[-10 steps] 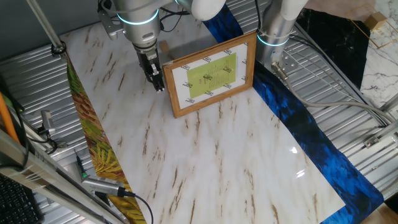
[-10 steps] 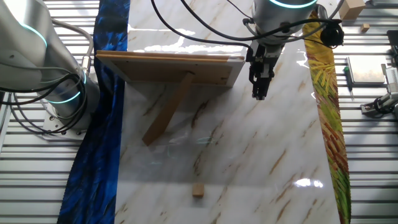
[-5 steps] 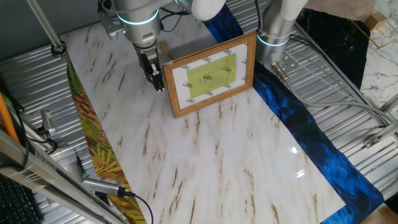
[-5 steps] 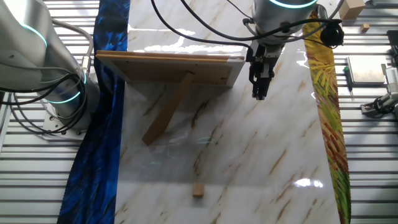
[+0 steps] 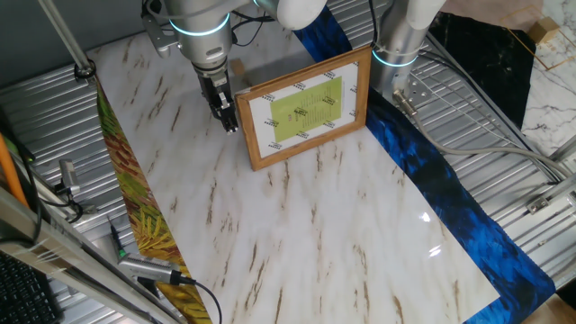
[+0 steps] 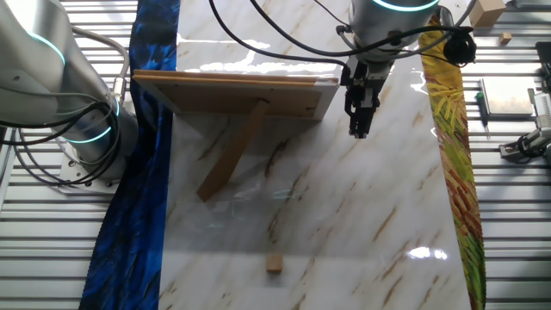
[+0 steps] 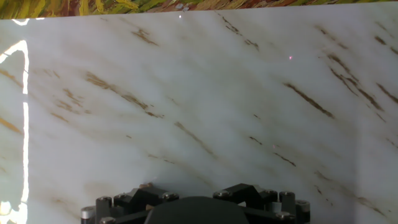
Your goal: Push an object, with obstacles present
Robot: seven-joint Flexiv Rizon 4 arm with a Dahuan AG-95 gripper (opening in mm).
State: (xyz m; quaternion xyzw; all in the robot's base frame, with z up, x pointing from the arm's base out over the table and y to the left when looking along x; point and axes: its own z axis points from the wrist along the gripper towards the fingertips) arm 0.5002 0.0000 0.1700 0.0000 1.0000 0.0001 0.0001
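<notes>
The object, a tiny tan block [image 6: 274,263], lies alone on the marble top, well behind the picture frame; in the one fixed view the block [image 5: 238,69] peeks out behind my arm. The obstacle, a brown wooden picture frame [image 5: 306,106] with a yellow-green sheet, stands propped on its rear leg [image 6: 231,161]. My gripper [image 5: 230,124] points down just off the frame's left edge, its fingers pressed together with nothing between them. From the other side the gripper [image 6: 358,131] hangs by the frame's corner, far from the block. The hand view shows only marble, the edge of the leaf-patterned strip and the gripper housing [image 7: 196,208].
A blue cloth strip [image 5: 432,171] runs along one side of the marble top and a leaf-patterned strip [image 6: 456,172] along the other. A second arm's base [image 6: 82,129] stands beyond the blue strip. Tools lie on the slatted metal [image 6: 516,103] around the top.
</notes>
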